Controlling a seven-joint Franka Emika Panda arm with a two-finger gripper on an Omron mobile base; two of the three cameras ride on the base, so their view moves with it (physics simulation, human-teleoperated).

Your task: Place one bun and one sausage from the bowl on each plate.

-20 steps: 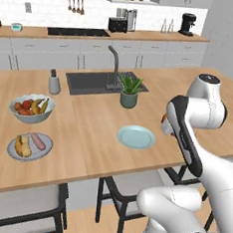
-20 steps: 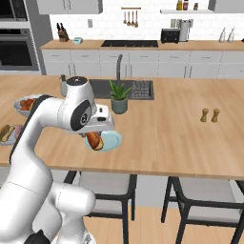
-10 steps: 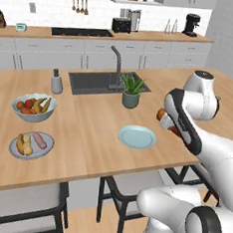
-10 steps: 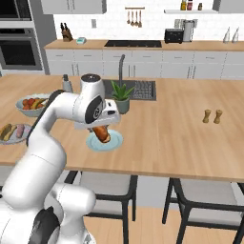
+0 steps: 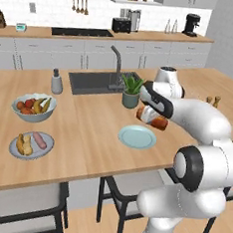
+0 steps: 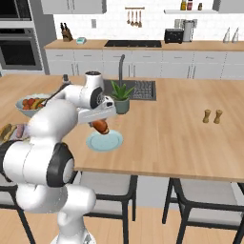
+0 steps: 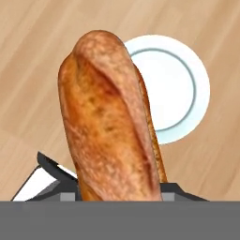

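An orange bun (image 7: 110,117) is held between the fingers (image 5: 149,117) above the empty plate (image 5: 137,137). In the left base view, a second plate (image 5: 30,144) with a bun and sausage (image 5: 39,140) is seen.

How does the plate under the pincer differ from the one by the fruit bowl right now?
The near plate is bare, while the far plate carries food: a yellowish bun and a pink sausage. The near plate lies just below the pincer holding the orange bun; the far plate has nothing above it. Both are flat, round and pale blue-grey.
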